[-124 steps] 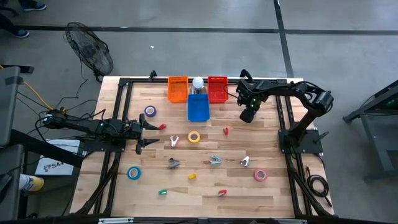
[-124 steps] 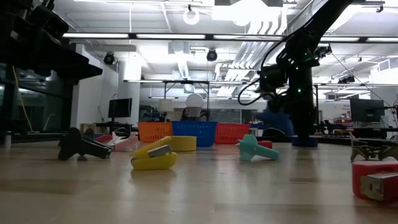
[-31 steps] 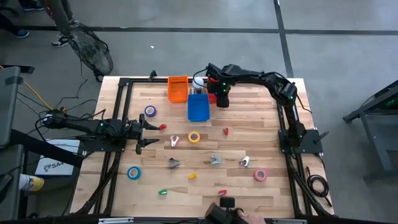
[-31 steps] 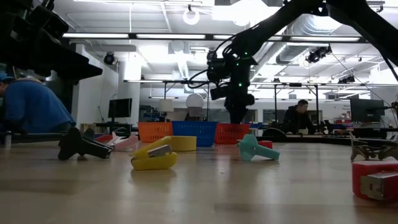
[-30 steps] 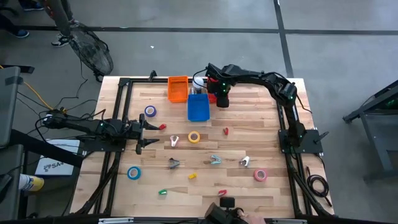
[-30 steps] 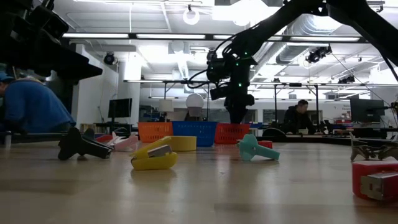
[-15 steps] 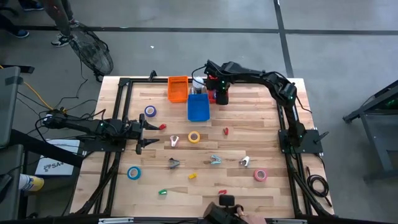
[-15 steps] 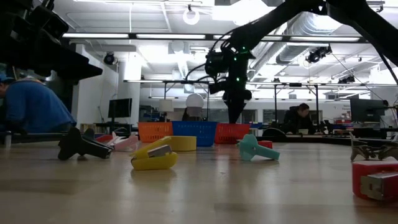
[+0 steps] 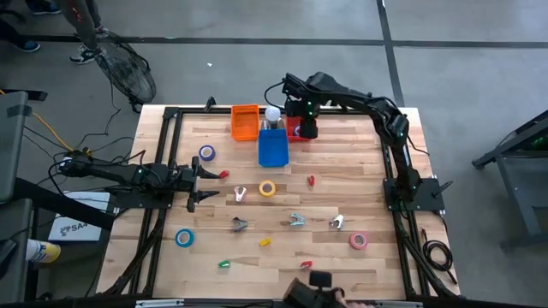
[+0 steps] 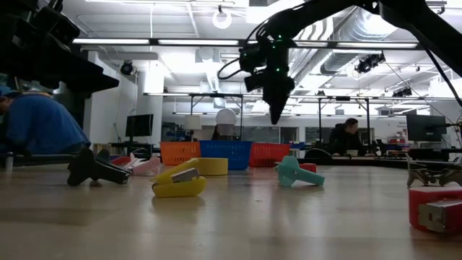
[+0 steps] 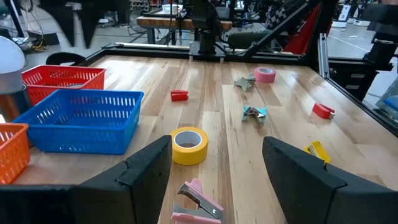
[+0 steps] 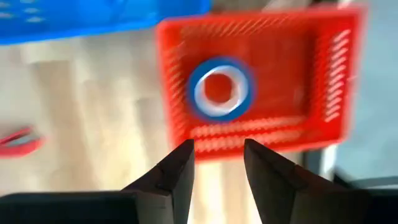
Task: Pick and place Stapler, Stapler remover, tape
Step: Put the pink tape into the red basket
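My right gripper (image 9: pixel 306 130) hangs open over the red basket (image 9: pixel 300 114) at the table's far edge, fingers pointing down and holding nothing. In the right wrist view its fingers (image 12: pixel 217 168) frame a blue tape roll (image 12: pixel 221 89) lying flat on the red basket's floor (image 12: pixel 298 74). Other tape rolls lie flat on the table: blue (image 9: pixel 206 152), blue (image 9: pixel 184 237), yellow (image 9: pixel 267 188), pink (image 9: pixel 358 240). Small staplers (image 9: pixel 311 180) and staple removers (image 9: pixel 296 221) are scattered mid-table. My left gripper (image 9: pixel 202 184) waits open at the table's left, level with the top.
A blue basket (image 9: pixel 273 148) and an orange basket (image 9: pixel 245 121) stand beside the red one, with a white-topped bottle (image 9: pixel 273 115) between them. A dark object (image 9: pixel 317 281) shows at the near edge. A person in blue (image 10: pixel 32 133) is beyond the table.
My right gripper has risen and shifted a little toward the table's far edge, ending higher above the red basket. The left arm has kept still.
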Available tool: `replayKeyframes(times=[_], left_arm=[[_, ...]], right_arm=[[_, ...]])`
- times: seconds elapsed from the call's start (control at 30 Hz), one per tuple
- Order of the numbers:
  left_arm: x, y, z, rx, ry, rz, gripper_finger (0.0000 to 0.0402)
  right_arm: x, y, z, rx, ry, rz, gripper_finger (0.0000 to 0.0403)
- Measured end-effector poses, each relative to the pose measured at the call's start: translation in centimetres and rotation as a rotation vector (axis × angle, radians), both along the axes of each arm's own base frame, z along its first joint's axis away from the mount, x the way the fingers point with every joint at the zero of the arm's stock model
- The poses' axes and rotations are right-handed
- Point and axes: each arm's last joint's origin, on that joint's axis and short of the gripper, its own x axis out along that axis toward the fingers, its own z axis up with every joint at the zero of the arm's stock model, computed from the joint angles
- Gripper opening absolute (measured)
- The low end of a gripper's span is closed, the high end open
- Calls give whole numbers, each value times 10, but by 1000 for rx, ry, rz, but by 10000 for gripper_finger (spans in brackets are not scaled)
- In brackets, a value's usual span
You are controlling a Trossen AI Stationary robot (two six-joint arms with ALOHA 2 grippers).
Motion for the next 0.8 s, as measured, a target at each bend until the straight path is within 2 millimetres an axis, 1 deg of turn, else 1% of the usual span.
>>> replayKeyframes(times=[0.1, 0.2, 0.3, 0.4, 0.5, 0.67, 0.8], left_arm=[[0, 0, 0, 0, 0, 0, 246], [0, 0, 0, 0, 0, 0, 246], [0, 0, 0, 0, 0, 0, 246], [0, 0, 0, 0, 0, 0, 246], [0, 0, 0, 0, 0, 0, 246], [0, 0, 0, 0, 0, 0, 246], [0, 0, 0, 0, 0, 0, 246]], right_arm=[[-9, 6, 2, 87, 7, -41, 131], [-20, 17, 8, 92, 4, -70, 130], [-35, 33, 15, 85, -10, -115, 130], [-53, 56, 18, 78, -34, -172, 130], [-74, 82, 16, 78, -59, -239, 130], [-103, 130, 3, 93, -88, -345, 130], [-120, 161, -8, 109, -87, -383, 130]])
